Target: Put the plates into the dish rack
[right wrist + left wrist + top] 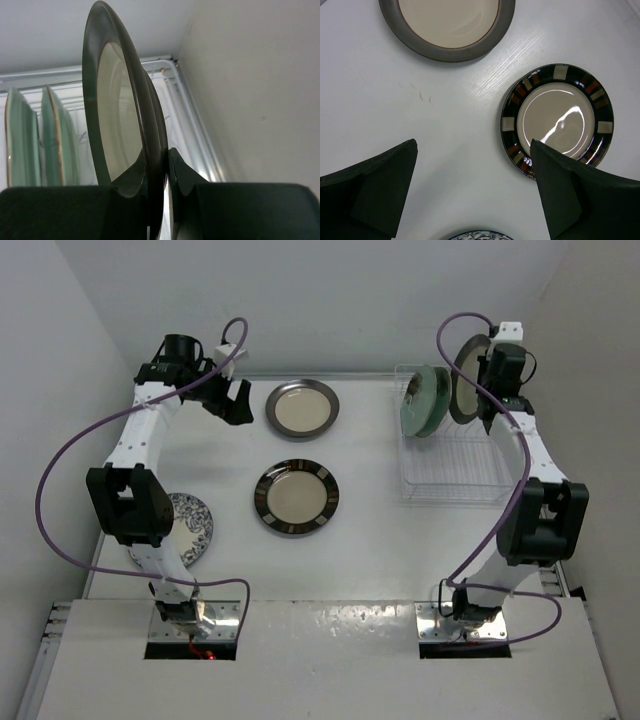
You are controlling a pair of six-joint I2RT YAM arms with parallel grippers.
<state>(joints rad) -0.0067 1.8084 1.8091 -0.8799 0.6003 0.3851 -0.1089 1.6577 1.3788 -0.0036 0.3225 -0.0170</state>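
Observation:
My right gripper [490, 390] is shut on the right-hand edge of a cream plate with a dark grey rim [468, 380], holding it on edge over the back of the dish rack [455, 475]. In the right wrist view both fingers pinch that plate [117, 115] at the right gripper [157, 162]. Two mint-green plates [425, 400] stand upright in the rack. My left gripper [235, 400] hangs open and empty, just left of a second grey-rimmed cream plate [302, 407] lying flat. A cream plate with a brown patterned rim [296, 498] lies mid-table.
A white-blue floral plate [190, 528] lies at the near left, partly hidden under my left arm. The side wall stands close to the right of the rack. In the left wrist view the patterned plate [555, 117] sits partly behind the right finger of the left gripper [472, 145].

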